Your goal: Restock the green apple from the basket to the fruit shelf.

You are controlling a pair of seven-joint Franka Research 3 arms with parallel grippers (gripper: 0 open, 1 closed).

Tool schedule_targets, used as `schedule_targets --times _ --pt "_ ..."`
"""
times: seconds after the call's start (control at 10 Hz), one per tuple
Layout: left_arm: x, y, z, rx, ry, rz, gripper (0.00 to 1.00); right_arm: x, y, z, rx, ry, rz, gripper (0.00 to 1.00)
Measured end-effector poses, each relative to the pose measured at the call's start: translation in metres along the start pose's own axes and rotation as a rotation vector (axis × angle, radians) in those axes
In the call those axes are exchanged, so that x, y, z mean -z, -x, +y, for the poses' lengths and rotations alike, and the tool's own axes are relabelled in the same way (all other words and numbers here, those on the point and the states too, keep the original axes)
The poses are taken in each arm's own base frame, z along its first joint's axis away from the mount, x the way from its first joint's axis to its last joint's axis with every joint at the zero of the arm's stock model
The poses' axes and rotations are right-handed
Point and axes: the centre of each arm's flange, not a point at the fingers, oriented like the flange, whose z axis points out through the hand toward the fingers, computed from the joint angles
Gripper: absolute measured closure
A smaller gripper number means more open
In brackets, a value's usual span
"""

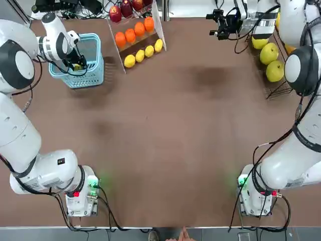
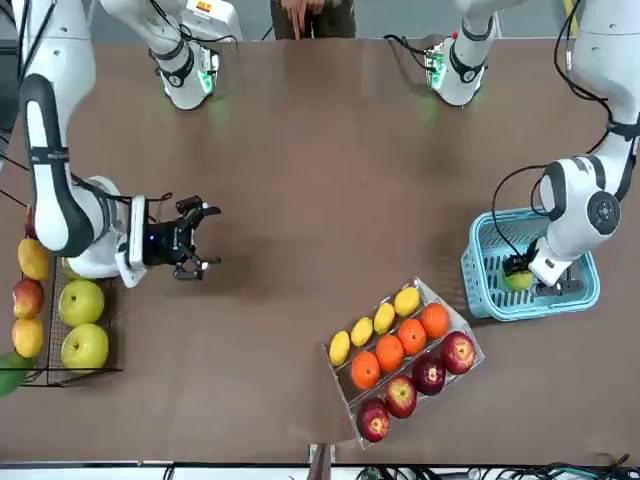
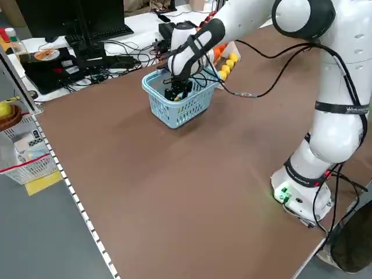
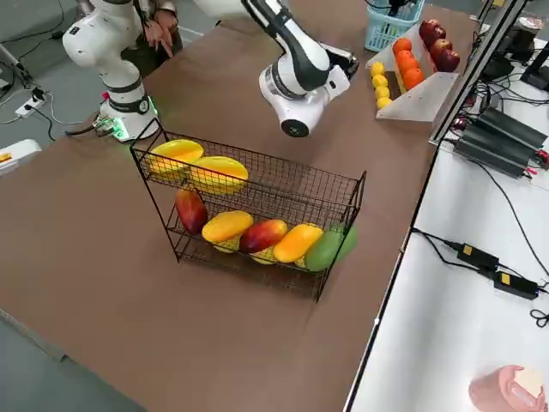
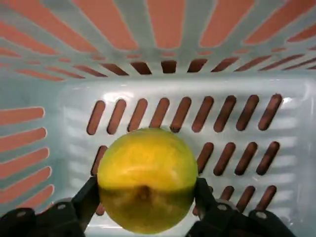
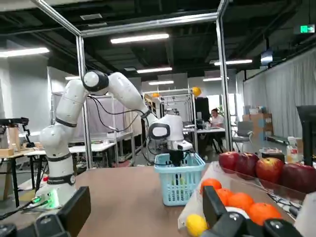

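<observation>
Reaching down into the basket (image 1: 95, 75), left gripper (image 5: 147, 207) has its fingers closed around the apple (image 5: 147, 178), ready for lifting. Right gripper (image 2: 196, 250) waits open beside the shelf (image 2: 100, 372), probably for a handover.

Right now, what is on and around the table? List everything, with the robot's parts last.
Round yellow-green apple: one, inside the basket, between the left hand's fingers.
Light blue plastic lattice basket: one, far left of the table.
White slanted stand: one, far edge; four yellow lemons, four oranges, four red apples.
Black wire fruit shelf: one, far right; yellow-green apples above, orange-yellow, reddish and green fruit below.
Left hand: in the basket, shut on the apple.
Right hand: open, beside the shelf.
</observation>
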Motion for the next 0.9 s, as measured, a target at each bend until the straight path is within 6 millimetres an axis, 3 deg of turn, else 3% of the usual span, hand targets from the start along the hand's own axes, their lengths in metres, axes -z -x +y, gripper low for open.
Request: schedule_targets --times 0.2,0.4,0.6,0.9 --pt "0.037 -0.008 -0.006 0.009 -0.011 -0.011 0.17 -0.012 0.000 0.000 0.003 -0.009 0.023 0.00" --pt "0.108 -0.016 -0.012 0.038 -0.030 -0.060 0.17 -0.011 -0.001 0.001 0.049 0.002 0.029 0.00" --pt "0.177 -0.020 -0.005 0.084 -0.020 -0.068 0.17 -0.014 -0.005 0.005 0.120 0.038 0.072 0.00" --pt "0.223 -0.020 0.022 0.216 0.130 -0.026 0.17 -0.025 -0.003 0.010 0.148 0.113 0.147 0.00"
